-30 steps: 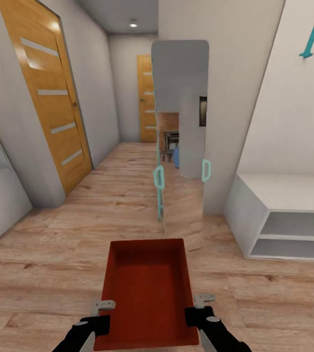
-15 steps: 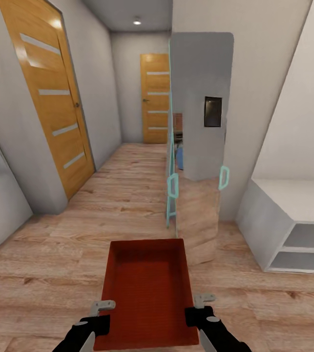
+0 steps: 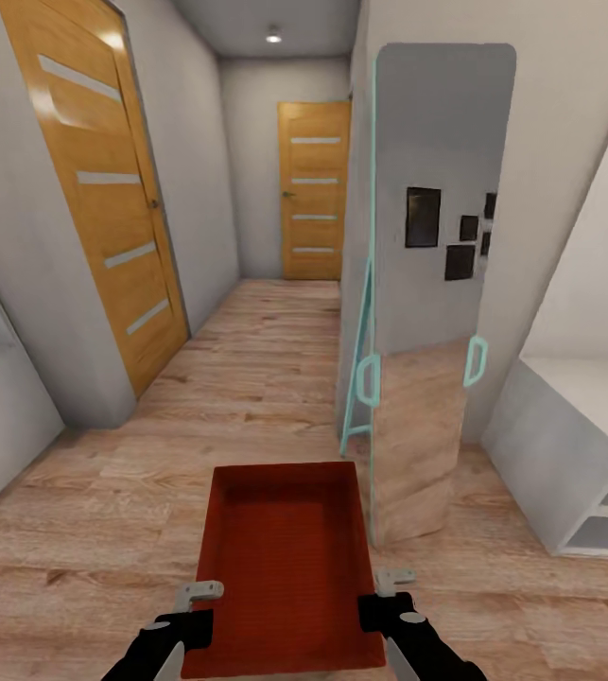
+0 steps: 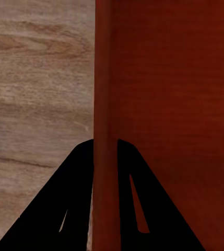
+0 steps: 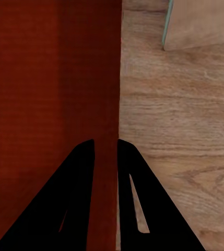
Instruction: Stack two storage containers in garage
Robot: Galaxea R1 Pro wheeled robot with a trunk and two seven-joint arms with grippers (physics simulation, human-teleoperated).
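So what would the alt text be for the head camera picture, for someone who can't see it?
Two black end effectors, left and right, hold an empty orange-red storage container by its side walls above a light wood floor. Ahead runs a hallway with two wooden doors; a teal-framed standing mirror leans at the right.

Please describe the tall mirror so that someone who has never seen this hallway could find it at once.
Look down the wood-floored hallway toward the orange door at its far end. On the right side, just beyond the red container carried in front, a tall standing mirror leans by the wall corner. Unlike the doors, it has a turquoise frame and reflects the floor.
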